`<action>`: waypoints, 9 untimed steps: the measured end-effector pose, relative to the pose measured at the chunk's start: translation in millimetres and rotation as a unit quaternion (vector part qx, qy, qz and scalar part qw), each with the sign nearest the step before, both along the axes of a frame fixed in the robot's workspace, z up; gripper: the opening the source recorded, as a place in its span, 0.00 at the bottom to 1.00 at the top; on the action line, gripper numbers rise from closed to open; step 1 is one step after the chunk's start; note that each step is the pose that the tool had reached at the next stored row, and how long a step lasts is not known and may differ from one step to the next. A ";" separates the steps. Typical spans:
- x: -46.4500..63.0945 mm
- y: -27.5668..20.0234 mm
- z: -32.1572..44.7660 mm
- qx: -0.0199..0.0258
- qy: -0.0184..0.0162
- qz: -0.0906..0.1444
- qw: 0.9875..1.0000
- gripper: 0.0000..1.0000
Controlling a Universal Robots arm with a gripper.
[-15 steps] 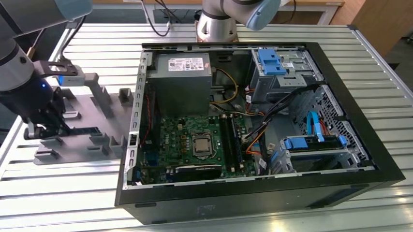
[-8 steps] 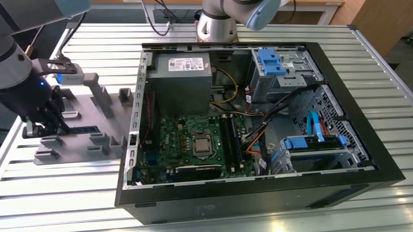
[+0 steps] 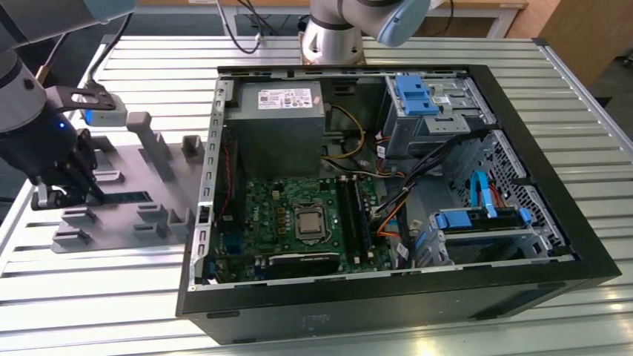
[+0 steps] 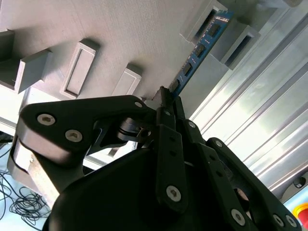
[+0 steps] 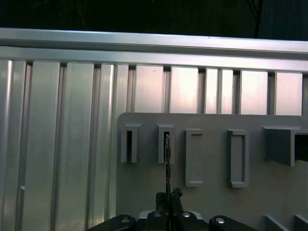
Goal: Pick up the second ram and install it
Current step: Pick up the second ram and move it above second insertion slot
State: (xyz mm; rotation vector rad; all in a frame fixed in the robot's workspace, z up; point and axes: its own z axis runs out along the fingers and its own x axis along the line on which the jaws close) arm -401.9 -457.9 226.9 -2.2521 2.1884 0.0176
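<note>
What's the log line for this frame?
step: pick | tool: shut on second ram | ram far end: in holder tray

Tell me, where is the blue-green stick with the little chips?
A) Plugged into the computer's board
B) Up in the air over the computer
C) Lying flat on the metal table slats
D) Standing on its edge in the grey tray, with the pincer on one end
D: in the second wrist view the second ram has its far end in a slot of the grey holder tray, while the pincer is closed on its near end.
</note>
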 end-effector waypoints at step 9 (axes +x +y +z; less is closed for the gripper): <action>-0.1 0.0 2.4 0.000 0.000 -0.003 1.000 0.14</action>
